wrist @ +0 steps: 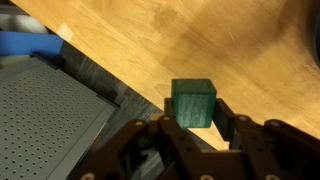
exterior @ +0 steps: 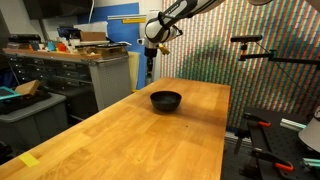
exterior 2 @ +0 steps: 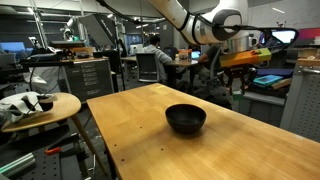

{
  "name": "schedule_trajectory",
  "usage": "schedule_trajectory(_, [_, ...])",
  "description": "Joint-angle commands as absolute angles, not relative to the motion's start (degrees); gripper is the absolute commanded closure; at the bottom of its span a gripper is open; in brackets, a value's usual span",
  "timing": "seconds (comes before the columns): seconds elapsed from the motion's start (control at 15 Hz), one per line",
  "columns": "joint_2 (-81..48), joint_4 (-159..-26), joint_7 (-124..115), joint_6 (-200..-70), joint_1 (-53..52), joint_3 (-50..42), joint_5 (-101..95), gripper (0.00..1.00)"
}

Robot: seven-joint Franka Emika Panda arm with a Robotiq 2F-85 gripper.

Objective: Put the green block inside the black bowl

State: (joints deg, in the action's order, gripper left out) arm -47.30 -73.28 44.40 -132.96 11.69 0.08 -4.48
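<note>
Green block: up in the air, framed dead centre of the wrist view, over the table's edge.
Jaws: clamped on it, one dark finger against each side, and it's a firm pinch!
Gripper: in an exterior view it hangs straight down above the far end of the table, at about 11 o'clock from the bowl and well apart from it.
Black bowl: upright on the wood and nothing showing in it; it also shows in an exterior view, near the middle of the top.
Wooden table: pale butcher-block; in the wrist view it sweeps away towards 1 o'clock.
Grey perforated panel: below the table edge, at 8 o'clock from the block.
Yellow tape: a small strip at the near corner, 8 o'clock from the bowl.
</note>
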Motion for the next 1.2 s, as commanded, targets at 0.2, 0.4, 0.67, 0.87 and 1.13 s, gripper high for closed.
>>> schedule_trajectory(0.2, [-32.06,-91.55,33.90,-134.18,7.21,-2.23,-10.06,0.79])
schedule_trajectory(0.4, [-26.68,-98.65,27.87,-135.33,5.23,-2.06,-12.35,0.78])
schedule_trajectory(0.67, [-20.58,-107.53,19.20,-136.02,2.31,-1.95,-15.48,0.78])
schedule_trajectory(0.87, [-17.17,-113.16,13.63,-136.27,0.75,-1.78,-16.63,0.78])
schedule_trajectory(1.13, [-13.71,-119.80,8.65,-138.87,0.36,-1.23,-14.82,0.78])
